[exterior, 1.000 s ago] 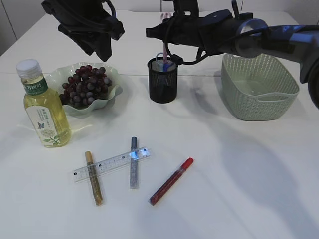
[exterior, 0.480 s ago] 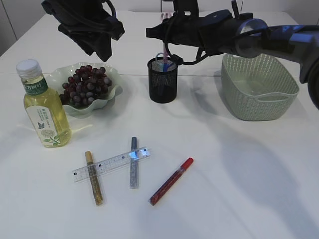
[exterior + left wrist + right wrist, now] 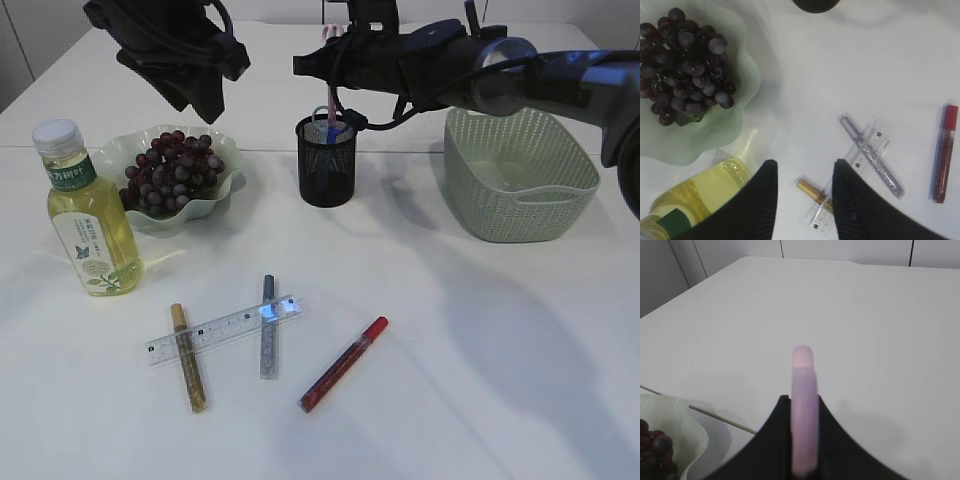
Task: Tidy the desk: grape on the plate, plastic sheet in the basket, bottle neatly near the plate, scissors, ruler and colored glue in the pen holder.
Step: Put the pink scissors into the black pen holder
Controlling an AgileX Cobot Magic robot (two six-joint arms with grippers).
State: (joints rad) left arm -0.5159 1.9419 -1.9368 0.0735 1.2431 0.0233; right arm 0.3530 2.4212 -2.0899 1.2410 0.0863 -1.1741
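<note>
My right gripper is shut on the pink-handled scissors directly over the black mesh pen holder. The lower end of the scissors reaches into the holder's mouth. My left gripper hangs open and empty above the table, near the plate holding the grape. The bottle stands left of the plate. The clear ruler lies across a gold glue and a silver glue; a red glue lies to their right.
The green basket stands at the right, with a pale glossy patch on its bottom; I cannot tell whether that is the plastic sheet. The table's front and right show bare white surface.
</note>
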